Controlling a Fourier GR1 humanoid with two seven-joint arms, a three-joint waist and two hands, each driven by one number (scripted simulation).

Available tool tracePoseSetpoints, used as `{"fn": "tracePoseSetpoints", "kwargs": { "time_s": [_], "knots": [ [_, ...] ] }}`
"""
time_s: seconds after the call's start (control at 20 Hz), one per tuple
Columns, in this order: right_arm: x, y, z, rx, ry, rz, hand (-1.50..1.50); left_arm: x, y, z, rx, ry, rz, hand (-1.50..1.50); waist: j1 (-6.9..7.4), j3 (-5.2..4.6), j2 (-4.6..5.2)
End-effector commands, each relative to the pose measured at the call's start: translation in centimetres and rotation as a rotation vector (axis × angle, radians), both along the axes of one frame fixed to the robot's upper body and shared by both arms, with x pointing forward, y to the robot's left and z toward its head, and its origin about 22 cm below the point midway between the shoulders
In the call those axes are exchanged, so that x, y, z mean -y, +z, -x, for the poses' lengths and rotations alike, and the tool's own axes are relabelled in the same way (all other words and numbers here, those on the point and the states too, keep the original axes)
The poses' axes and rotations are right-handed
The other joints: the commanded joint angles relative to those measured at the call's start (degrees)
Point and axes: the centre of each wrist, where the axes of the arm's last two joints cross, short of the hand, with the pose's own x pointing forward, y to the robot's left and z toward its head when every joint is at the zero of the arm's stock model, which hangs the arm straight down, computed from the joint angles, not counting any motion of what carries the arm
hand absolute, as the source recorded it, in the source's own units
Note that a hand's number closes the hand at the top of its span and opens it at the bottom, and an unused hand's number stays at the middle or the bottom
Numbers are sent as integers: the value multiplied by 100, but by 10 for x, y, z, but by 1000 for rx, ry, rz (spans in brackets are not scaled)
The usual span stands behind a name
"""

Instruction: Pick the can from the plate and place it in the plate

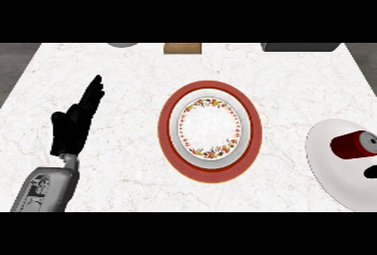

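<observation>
Right now my left hand (77, 119) stands over the marble counter (132, 74) at the left of the view, its black fingers (94, 92) straight and together, pointing up and away from me, with the thumb (59, 119) set a little apart; it holds nothing and touches nothing. My grey left forearm (46, 189) comes in from the lower left edge and leans slightly rightward up to the wrist. The red can (355, 144) lies on its side on the plain white plate (331, 174) at the right edge, its paler end facing right. Just below the can a small black shape (370, 172) shows at the edge, which is probably part of my right hand, but I cannot tell how its fingers stand. In the middle of the counter sits the red-rimmed plate (247, 127) with a white centre ringed by a flower pattern, well apart from both my left hand and the white plate. Along the far edge I see a grey round thing (123, 45), a brown box (182, 48) and a dark block (300, 47), each cut off by the view.
</observation>
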Motion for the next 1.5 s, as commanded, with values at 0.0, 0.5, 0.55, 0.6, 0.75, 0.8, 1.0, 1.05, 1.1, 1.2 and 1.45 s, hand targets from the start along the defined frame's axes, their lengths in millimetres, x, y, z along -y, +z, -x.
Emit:
{"fn": "tracePoseSetpoints", "kwargs": {
  "time_s": [0.0, 0.5, 0.55, 0.6, 0.75, 0.8, 1.0, 1.05, 1.1, 1.2, 1.45],
  "knots": [
    [-2, -25, -2, -67, 4, 12, -150, 5, 5, 3, -9, 9, 19, 0, -2, 1, -1],
    [9, -73, -18, -108, -9, 0, -150, -4, 8, -8, 17, 9, -13, 0, -7, 1, 2],
    [7, -72, -19, -120, -1, 13, -150, 3, -8, -15, -9, 8, 7, 0, -19, 0, 4],
    [23, -70, -24, -148, -15, 6, -150, 15, -1, -4, 20, 6, -1, 0, 4, 2, 3],
    [14, -106, -9, -145, -17, 4, -150, -8, 5, 1, 0, 5, -10, 0, 7, 2, 0],
    [17, -84, -12, -145, -15, -4, -150, 2, -1, -1, -2, 8, 2, 0, -15, 0, -3],
    [27, -65, -25, -54, 9, 33, 150, -4, -2, 0, 15, -8, -8, 0, -11, 0, 0],
    [20, -87, -27, -38, 11, 59, 150, 19, -15, 3, 14, 5, -8, 0, 2, 2, 6],
    [18, -92, -25, -45, 18, 63, 150, -1, 5, 2, 14, -2, 2, 0, 3, 2, 0],
    [15, -87, -30, -32, 1, 55, 150, -17, -4, -14, 3, -2, 13, 0, -16, 0, 4],
    [34, -97, -13, -22, 39, 89, 150, -8, -4, 6, 5, 10, -6, 0, -15, 0, -3]
  ]
}}
